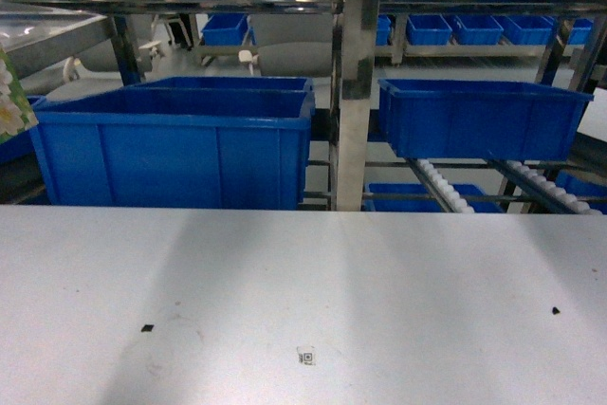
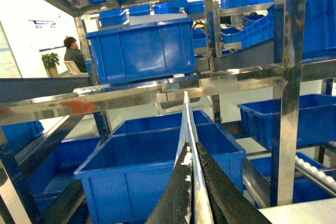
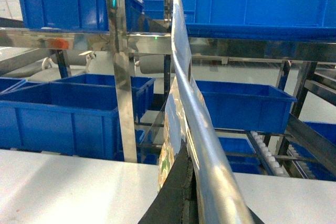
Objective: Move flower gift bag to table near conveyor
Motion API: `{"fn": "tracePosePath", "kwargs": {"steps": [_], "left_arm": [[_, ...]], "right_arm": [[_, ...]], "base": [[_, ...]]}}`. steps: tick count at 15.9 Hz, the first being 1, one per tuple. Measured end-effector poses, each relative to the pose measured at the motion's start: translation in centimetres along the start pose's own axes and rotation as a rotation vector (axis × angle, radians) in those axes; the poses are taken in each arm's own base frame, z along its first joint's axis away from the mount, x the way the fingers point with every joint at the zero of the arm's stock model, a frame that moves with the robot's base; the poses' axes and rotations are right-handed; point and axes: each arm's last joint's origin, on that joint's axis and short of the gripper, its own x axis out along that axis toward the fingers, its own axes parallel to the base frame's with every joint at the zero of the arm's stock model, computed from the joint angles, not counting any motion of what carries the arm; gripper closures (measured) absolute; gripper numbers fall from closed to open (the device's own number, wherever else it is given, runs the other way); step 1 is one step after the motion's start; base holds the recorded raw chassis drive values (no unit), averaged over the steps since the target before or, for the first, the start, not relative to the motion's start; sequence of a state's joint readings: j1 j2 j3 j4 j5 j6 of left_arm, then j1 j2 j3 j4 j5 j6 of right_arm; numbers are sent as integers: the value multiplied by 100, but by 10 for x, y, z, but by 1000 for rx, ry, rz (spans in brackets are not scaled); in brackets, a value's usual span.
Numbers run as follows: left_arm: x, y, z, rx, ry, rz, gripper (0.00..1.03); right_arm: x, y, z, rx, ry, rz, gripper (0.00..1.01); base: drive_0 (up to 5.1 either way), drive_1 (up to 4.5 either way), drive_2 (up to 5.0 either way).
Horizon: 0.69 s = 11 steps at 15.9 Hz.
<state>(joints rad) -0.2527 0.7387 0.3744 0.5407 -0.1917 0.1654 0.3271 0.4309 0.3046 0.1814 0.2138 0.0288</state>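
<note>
While the wide white table point(image 1: 303, 282) fills the near half of the head view, the metal racking behind it carries big blue bins point(image 1: 175, 144), and the conveyor point(image 1: 446, 187) of small white rollers slopes down at the far right. The gift bag point(image 1: 13, 97) shows only as a flowered corner at the far left edge, above the table's level, so a placement means bringing it right and down. Each wrist view shows a thin glossy edge of a bag running upright. The left gripper point(image 2: 192, 182) and right gripper point(image 3: 185, 192) are each closed tight on a separate bag.
</note>
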Motion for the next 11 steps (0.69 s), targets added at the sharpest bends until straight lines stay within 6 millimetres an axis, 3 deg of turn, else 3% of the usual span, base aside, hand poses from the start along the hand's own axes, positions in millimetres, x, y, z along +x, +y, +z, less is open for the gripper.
{"fn": "tracePosePath", "kwargs": {"steps": [5,8,11], "left_arm": [[-1,0,1,-2,-8,1,101],[-1,0,1,-1,-8,2,101],[-1,0,1,-2,-9,1,101]], "right_arm": [[4,-5,-3,1,-25,28,99],[35,-20,-36,-11,38,62,99],[72,-34,-51,-11,48,64,99]], "base": [[0,0,0],[0,0,0],[0,0,0]]}}
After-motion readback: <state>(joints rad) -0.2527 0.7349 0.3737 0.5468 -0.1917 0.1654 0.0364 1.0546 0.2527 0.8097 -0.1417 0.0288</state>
